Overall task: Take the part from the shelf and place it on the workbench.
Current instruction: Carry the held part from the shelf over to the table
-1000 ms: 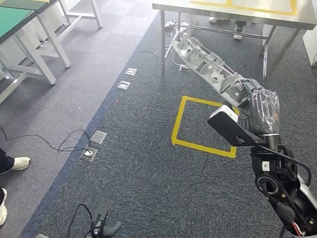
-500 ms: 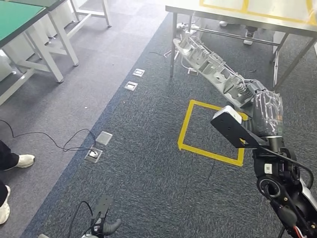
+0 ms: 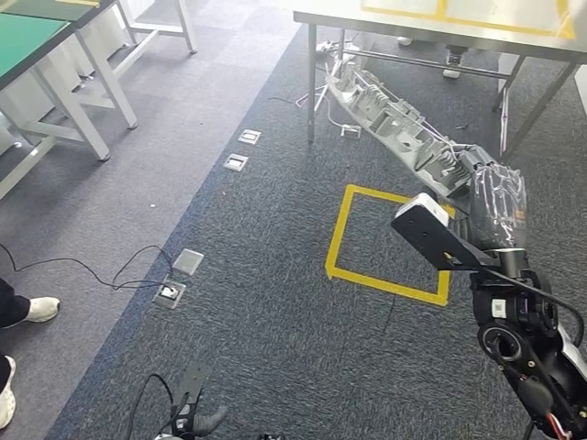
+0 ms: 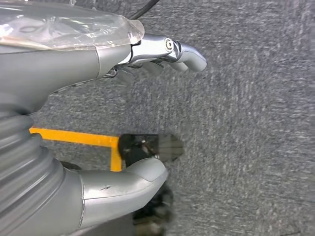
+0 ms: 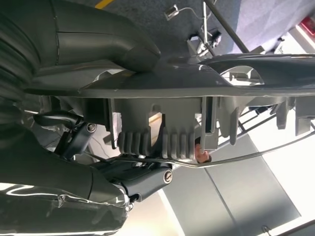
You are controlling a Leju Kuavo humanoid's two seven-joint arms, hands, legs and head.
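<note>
Part (image 3: 394,124) gripped at one end by right hand (image 3: 495,206), held out long and level above carpet toward workbench (image 3: 443,27), probably to clear its legs; left hand (image 4: 111,98) hung empty, fingers loosely apart

part (image 3: 394,124) above carpet (image 3: 277,302), workbench (image 3: 415,23) behind, tape square (image 3: 388,243) below

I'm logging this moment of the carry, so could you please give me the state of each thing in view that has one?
part: held off the floor, not yet on the workbench
right hand: grips the part's near end
left hand: holds nothing, fingers apart
workbench: ahead, past the part's far end
</note>
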